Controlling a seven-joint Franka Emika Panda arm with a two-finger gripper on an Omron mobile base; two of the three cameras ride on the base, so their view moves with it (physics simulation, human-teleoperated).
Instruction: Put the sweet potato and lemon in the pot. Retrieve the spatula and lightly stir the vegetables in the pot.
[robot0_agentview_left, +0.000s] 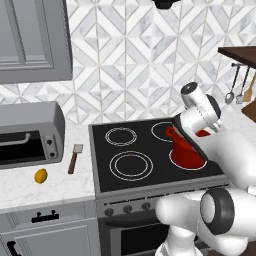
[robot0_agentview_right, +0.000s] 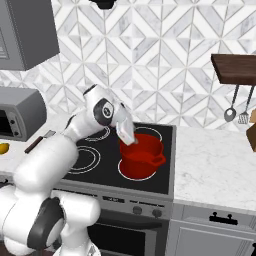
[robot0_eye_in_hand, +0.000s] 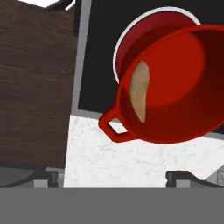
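Red pot (robot0_agentview_right: 142, 156) sits on the stove's (robot0_agentview_right: 165, 180) front right burner, and I see my gripper (robot0_agentview_right: 127, 136) hanging just above its near rim with both fingers spread wide and nothing between them. Through the hand camera the sweet potato (robot0_eye_in_hand: 140, 91) lies inside the pot, against the wall. Off to the left, 1 lemon (robot0_agentview_left: 41, 175) and the spatula (robot0_agentview_left: 75, 158) rest on the counter (robot0_agentview_left: 60, 187), well apart from my gripper.
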